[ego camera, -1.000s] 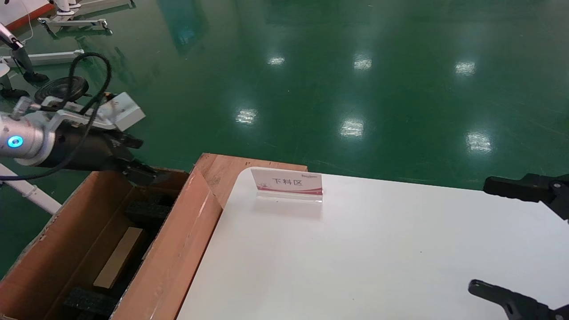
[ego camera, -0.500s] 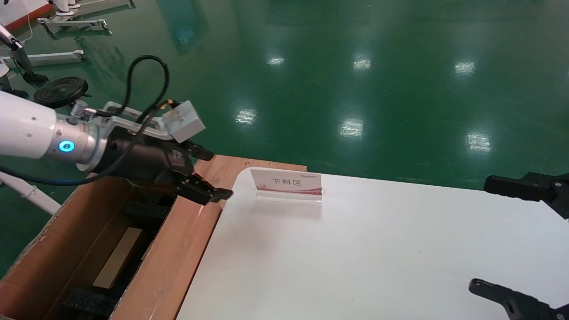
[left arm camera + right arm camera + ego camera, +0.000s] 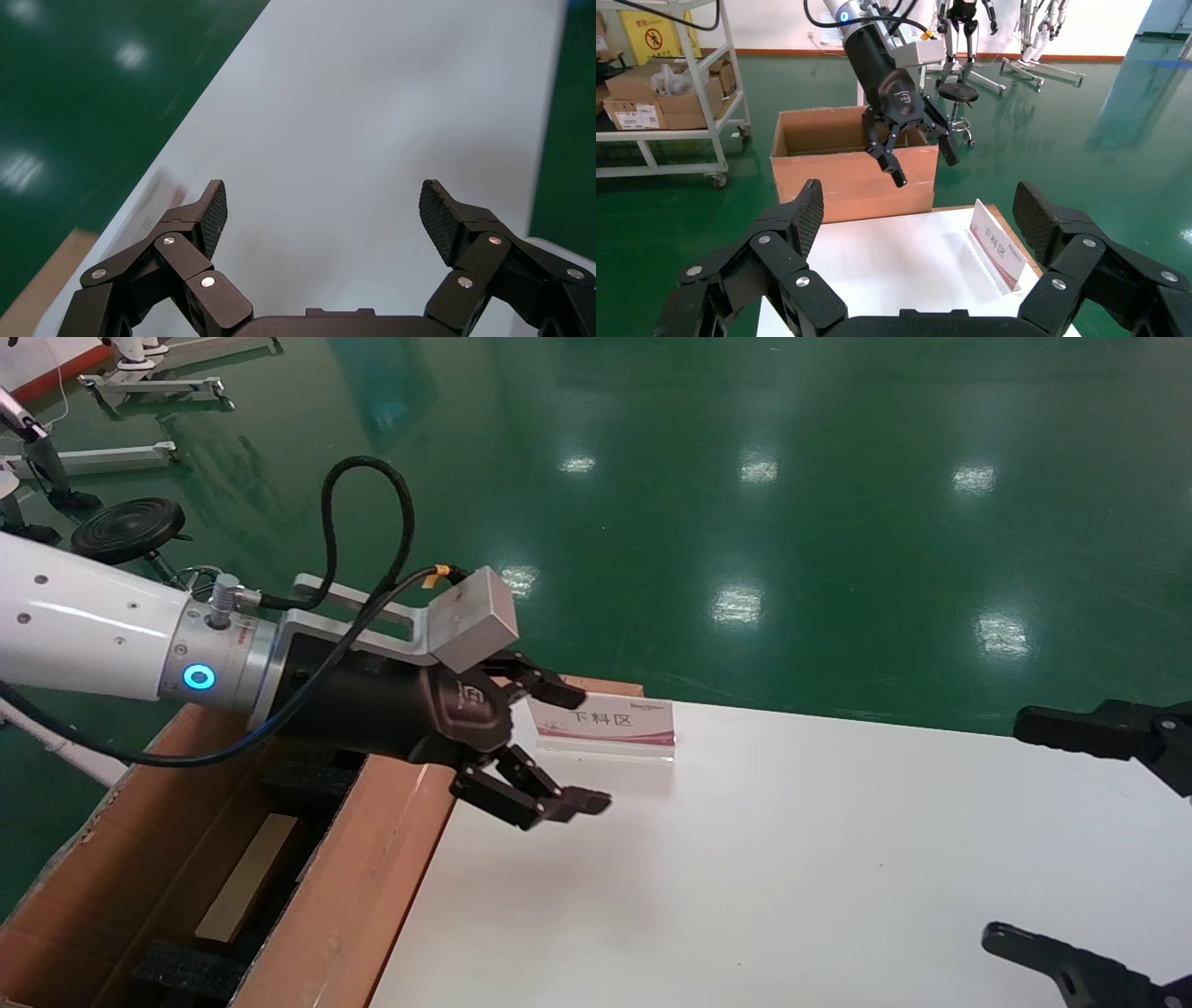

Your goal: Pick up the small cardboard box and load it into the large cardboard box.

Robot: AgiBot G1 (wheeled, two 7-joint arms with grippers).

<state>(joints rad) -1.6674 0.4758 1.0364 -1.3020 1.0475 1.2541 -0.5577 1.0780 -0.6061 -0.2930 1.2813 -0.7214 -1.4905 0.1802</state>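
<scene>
The left tool [image 3: 559,747] hangs over the far-left corner region of the white bench [image 3: 792,859], just past the rim of the large cardboard box [image 3: 363,887], its two black fingers [image 3: 211,210] spread wide with nothing between them. In the left wrist view, only bare white bench top shows between the fingers. The arm behind it reaches across the open top of the large cardboard box, its white forearm and black wrist housing carrying a grey camera block [image 3: 470,617] and a looped black cable [image 3: 358,514].

The large cardboard box sits on the floor against the bench's left side, flaps up, its interior dark. Down inside it lies the small cardboard box [image 3: 250,876], a pale tan slab resting lengthwise on the bottom, with black foam-like blocks [image 3: 312,775] beyond it and nearer to the robot. A wooden board [image 3: 466,696] shows at the bench's far-left corner, between the large box and the bench.

A small acrylic sign [image 3: 605,721] with a pink band and printed characters stands upright on the bench near its far edge, just beyond the left tool.

The right tool [image 3: 1099,840] sits at the right edge of the bench, fingers wide apart and holding nothing. From its own wrist view it looks across the bench toward the left tool [image 3: 912,147] and the large cardboard box [image 3: 835,175], with a shelving cart [image 3: 666,84] of cartons standing on the green floor [image 3: 745,477] behind.
</scene>
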